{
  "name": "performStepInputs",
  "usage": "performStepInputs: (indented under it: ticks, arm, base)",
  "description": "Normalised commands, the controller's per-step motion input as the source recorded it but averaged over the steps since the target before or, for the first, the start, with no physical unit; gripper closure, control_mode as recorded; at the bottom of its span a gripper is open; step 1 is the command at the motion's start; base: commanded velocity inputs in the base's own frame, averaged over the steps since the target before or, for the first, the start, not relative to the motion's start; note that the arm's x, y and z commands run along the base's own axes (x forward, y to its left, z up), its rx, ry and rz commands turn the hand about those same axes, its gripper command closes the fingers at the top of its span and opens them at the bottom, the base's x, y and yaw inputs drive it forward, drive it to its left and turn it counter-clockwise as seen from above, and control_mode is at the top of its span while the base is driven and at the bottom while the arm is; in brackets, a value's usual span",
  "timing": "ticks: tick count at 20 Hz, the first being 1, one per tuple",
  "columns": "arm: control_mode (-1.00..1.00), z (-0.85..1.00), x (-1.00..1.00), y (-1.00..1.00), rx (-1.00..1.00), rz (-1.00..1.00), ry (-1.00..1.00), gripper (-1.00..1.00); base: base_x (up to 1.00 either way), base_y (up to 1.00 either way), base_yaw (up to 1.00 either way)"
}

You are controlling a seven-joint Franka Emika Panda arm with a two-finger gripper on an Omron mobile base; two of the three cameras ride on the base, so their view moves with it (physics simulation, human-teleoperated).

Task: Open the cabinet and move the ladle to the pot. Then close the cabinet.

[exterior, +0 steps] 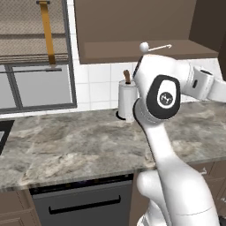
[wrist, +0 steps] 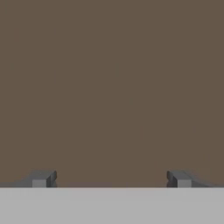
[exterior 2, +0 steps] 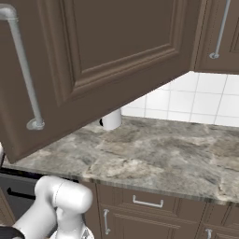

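Note:
The dark brown wall cabinet [exterior: 132,26] stands open, and its raised-panel door [exterior 2: 116,51] with a long silver bar handle [exterior 2: 23,70] swings out toward the right base camera. On the cabinet's bottom shelf lies the ladle [exterior: 144,47], ball bowl to the left, thin handle pointing right. My arm reaches up and off to the right below that shelf. In the hand view my gripper [wrist: 110,179] is open, fingertips [wrist: 42,178] wide apart, facing a plain brown surface very close, nothing between them. The pot is out of view.
A paper towel roll [exterior: 127,100] stands on the marble counter [exterior: 66,145] against the tiled wall. A window [exterior: 35,53] is at the left, a dishwasher [exterior: 84,203] below the counter. Another shut wall cabinet [exterior 2: 219,28] hangs right of the open one.

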Motion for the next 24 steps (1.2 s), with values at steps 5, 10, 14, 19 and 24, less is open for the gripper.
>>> performStepInputs:
  ticks: [5, 10, 14, 19, 24]
  arm:
    - [-1.0, 0.01, -0.49, -1.0, 0.0, 0.04, 0.0, -1.0]
    - [-1.0, 0.0, -0.43, -1.0, 0.0, 0.13, 0.0, -1.0]
    - [-1.0, 0.0, -0.29, 0.05, 0.0, 0.3, 0.0, -1.0]
    - [-1.0, -0.01, -0.07, 1.0, 0.0, 0.65, 0.01, -1.0]
    - [-1.0, 0.01, 0.0, 0.89, 0.0, 0.79, 0.05, -1.0]
  base:
    - [0.0, 0.0, 0.0]
    - [0.0, 0.0, 0.0]
    - [0.0, 0.0, 0.0]
    - [0.0, 0.0, 0.0]
    - [0.0, 0.0, 0.0]
